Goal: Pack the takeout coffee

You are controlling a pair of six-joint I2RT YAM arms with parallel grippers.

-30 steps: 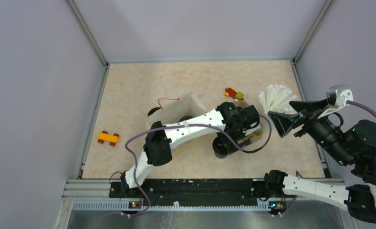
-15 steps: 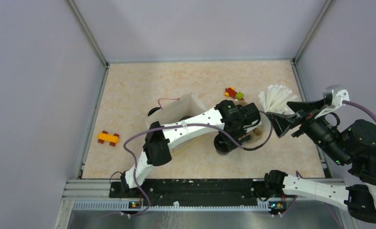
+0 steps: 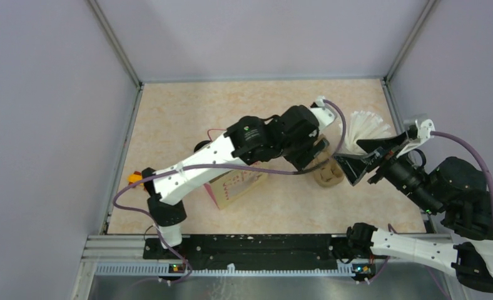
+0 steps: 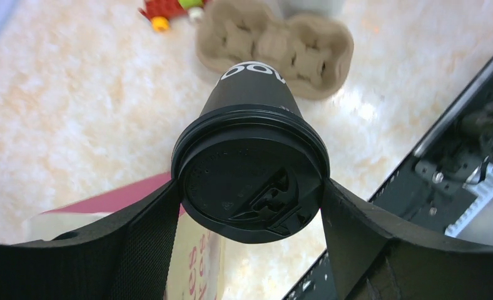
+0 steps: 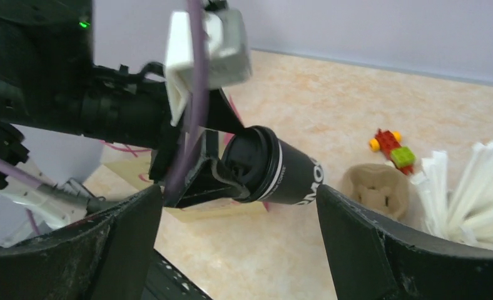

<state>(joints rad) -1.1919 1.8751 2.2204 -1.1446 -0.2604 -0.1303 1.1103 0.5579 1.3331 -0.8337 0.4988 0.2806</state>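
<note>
My left gripper (image 4: 250, 203) is shut on a black takeout coffee cup (image 4: 251, 100) with white lettering, gripping it at the rim of its black lid. It holds the cup in the air, tilted, with the base pointing towards the brown pulp carrier (image 4: 275, 40). In the right wrist view the cup (image 5: 288, 174) hangs just left of the carrier (image 5: 375, 187). In the top view the left gripper (image 3: 311, 155) hides the cup. My right gripper (image 3: 356, 167) is open and empty, just right of the carrier (image 3: 329, 176). I cannot make out a second cup.
A pale paper bag with pink lettering (image 3: 234, 184) lies under the left arm. White straws in a cup (image 3: 366, 128) stand at the right, behind my right gripper. A red and green brick toy (image 5: 391, 147) lies behind the carrier. A yellow-orange toy (image 3: 133, 180) is at the left.
My left arm has lifted the cup off the table and swung up and back, so it hangs near the carrier. The bag now shows. My right gripper has moved left, closer to the carrier.
</note>
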